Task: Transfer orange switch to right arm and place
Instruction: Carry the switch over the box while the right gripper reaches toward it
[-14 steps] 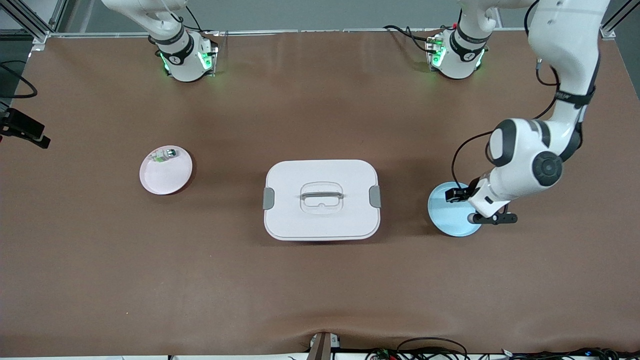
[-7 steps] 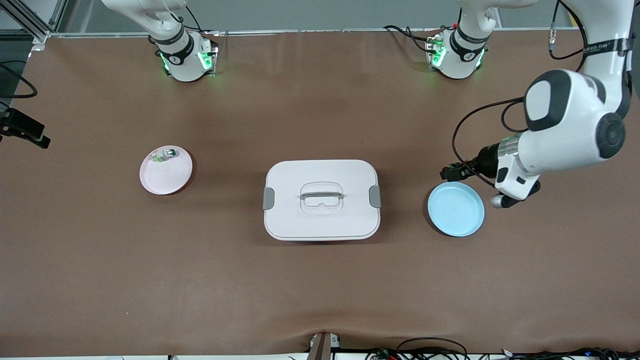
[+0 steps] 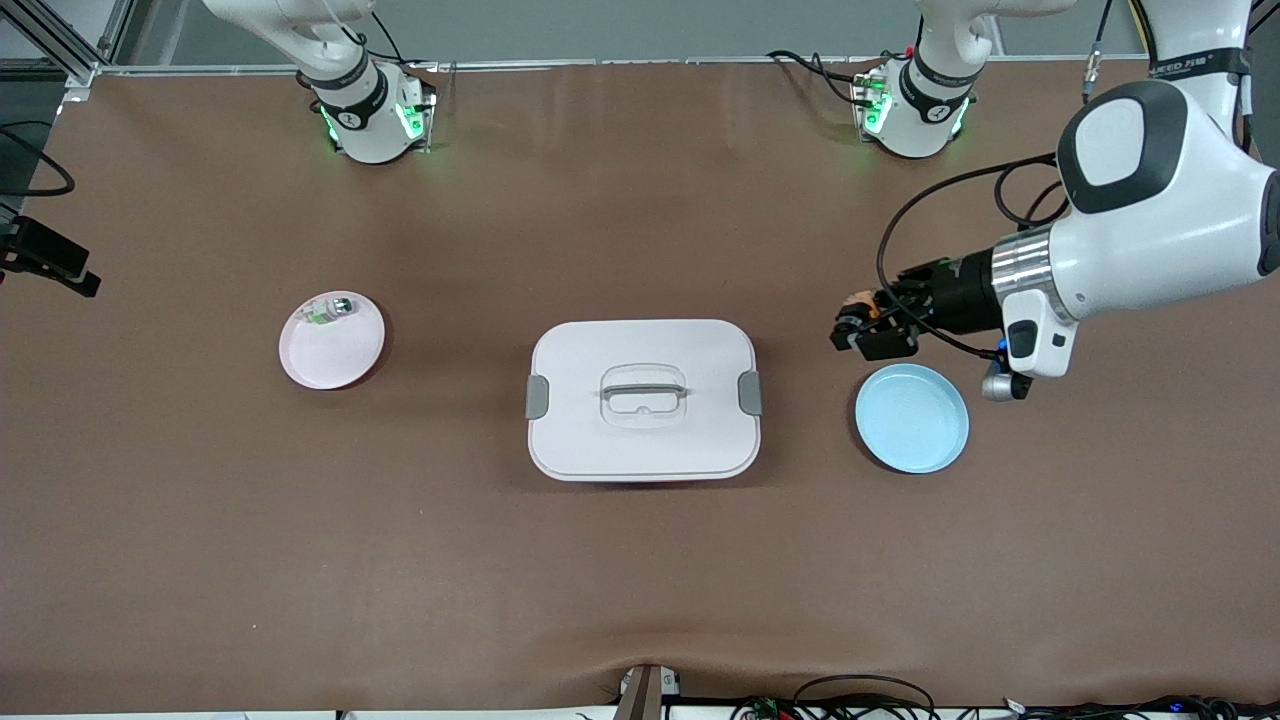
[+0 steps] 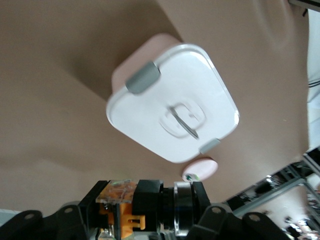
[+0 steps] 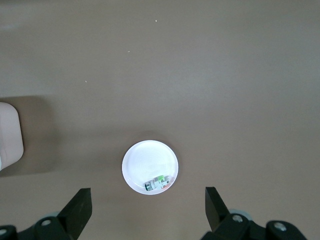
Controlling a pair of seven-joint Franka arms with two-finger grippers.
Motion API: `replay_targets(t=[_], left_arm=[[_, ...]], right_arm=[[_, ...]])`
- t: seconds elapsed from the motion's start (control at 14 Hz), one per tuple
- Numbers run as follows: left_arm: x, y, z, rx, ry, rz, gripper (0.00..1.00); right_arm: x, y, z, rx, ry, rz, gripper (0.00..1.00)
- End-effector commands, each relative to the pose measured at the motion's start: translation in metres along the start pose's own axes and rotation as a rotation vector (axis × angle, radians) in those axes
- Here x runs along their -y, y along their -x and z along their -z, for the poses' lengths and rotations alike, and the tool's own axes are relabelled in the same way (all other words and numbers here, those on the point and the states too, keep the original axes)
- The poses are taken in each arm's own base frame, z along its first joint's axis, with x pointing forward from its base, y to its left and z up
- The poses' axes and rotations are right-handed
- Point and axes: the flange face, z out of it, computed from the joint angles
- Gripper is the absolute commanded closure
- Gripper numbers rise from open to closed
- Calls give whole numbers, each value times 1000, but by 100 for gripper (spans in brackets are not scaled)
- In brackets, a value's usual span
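Observation:
The orange switch [image 3: 857, 304] is up in the air, pinched in my left gripper [image 3: 866, 326], which is shut on it. That gripper hangs tilted, over the table beside the blue plate [image 3: 911, 420], and points toward the white box [image 3: 643, 400]. In the left wrist view the switch [image 4: 123, 220] shows its orange body, black barrel and silver ring between the black fingers [image 4: 148, 193]. My right gripper [image 5: 147, 207] hangs open and empty high over the pink plate [image 5: 134, 161]; the front view shows that arm's base [image 3: 368, 112] and, at the left edge, its gripper.
The pink plate [image 3: 325, 358] toward the right arm's end holds a small silver-and-green switch [image 3: 331, 311], which the right wrist view shows too [image 5: 157, 184]. The lidded white box [image 4: 172, 102] sits mid-table. The blue plate has nothing on it.
My left gripper has risen from the blue plate with the orange switch, and the wrist has turned and swung toward the white box. The right arm has not moved.

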Motion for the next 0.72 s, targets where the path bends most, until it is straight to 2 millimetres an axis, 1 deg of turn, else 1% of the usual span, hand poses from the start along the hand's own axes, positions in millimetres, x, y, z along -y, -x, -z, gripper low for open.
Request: replay_targets(t=[0.0, 0.21, 0.36, 0.5, 0.64], left_arm=[[-29, 42, 2, 25, 65, 143, 75], [-49, 83, -17, 16, 147, 312, 75], [-59, 117, -41, -19, 165, 380, 75], [-60, 147, -69, -41, 134, 427, 75], [-59, 161, -87, -28, 108, 492, 75]], right_arm=[[1, 2, 6, -9, -15, 1, 0], [1, 2, 6, -11, -13, 1, 0], [2, 2, 6, -11, -7, 2, 0], [2, 2, 6, -11, 2, 5, 0], [4, 1, 6, -12, 2, 6, 0]])
